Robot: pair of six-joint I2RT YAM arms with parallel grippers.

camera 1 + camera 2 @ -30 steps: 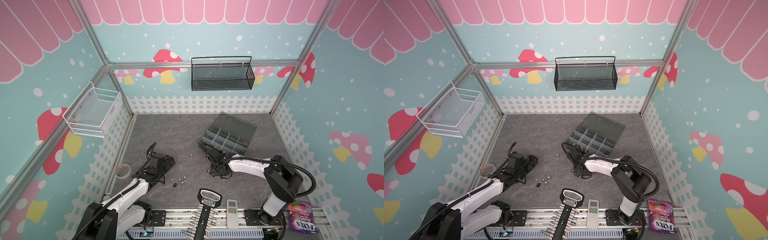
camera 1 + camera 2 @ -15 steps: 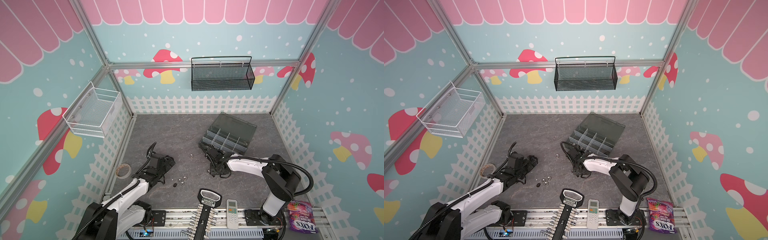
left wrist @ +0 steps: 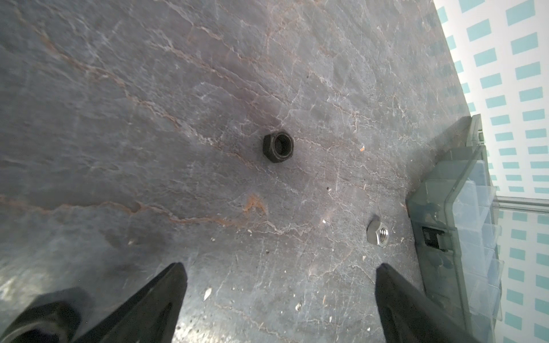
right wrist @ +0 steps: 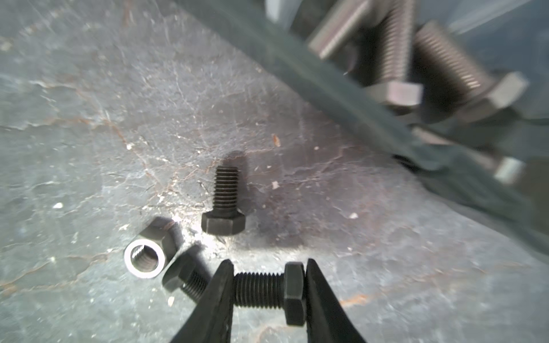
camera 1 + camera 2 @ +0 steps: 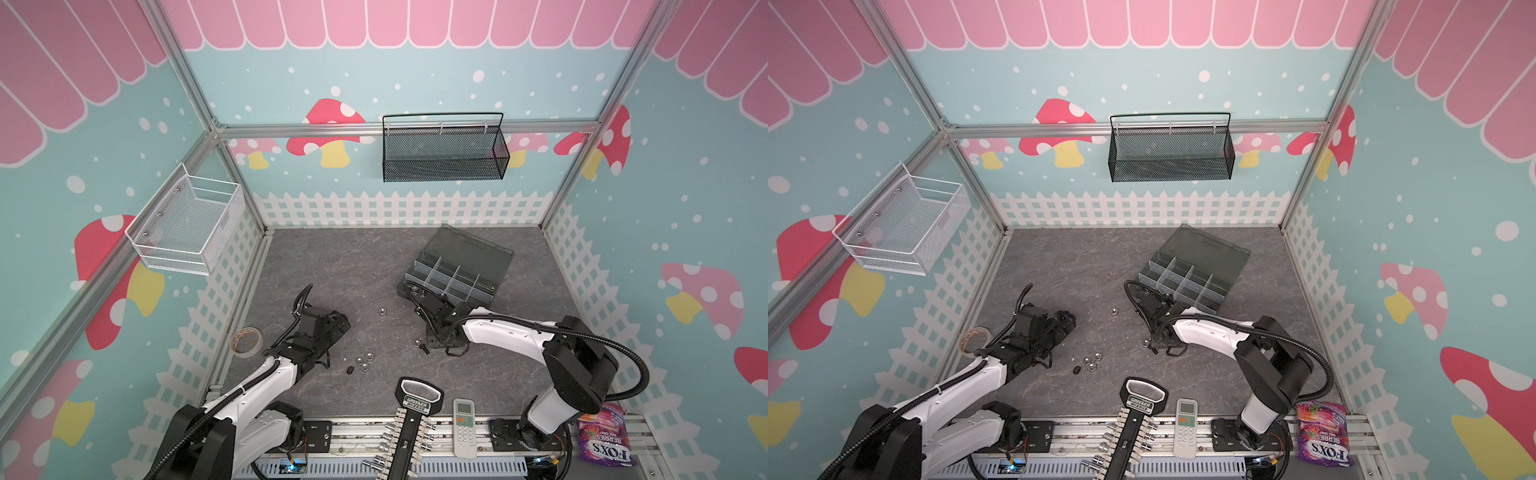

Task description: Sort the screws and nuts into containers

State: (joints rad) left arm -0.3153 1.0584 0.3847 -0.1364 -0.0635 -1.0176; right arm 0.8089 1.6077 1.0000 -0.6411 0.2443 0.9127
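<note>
Right wrist view: right tool (image 4: 269, 264) is clamped on 1 black hex-head bolt (image 4: 261, 289), gripped end to end, 1 finger on the thread tip and 1 on the head. Cannot tell whether the bolt touches the dark grey stone-patterned desk (image 4: 89, 118) or sits just above it. 2nd black hex bolt (image 4: 224, 205) lies flat on the desk just beyond the fingertips. 3rd black bolt (image 4: 184, 277) is partly hidden behind 1 finger, just beside a silver hex nut (image 4: 145, 255) lying flat, hole up. Several blurred silver hex-head bolts (image 4: 395, 59) lie heaped in 1 compartment of the dark grey translucent organiser box (image 4: 297, 68), close by. Left wrist view: left tool (image 3: 280, 267) has its fingers spread wide with nothing between them, low over the desk. A black hex nut (image 3: 278, 147) lies ahead of it, well apart from a small silver nut (image 3: 378, 234) that sits just beside the latch side of the box. Both top views: the box stands lid-open toward the back right, with the right tool at its near corner. A cluster of 3 silver domed nuts (image 5: 365, 365) and 1 small black fastener (image 5: 350, 370) lie near the front between the arms. 1 lone silver nut (image 5: 381, 311) lies between the 2 tools.
</note>
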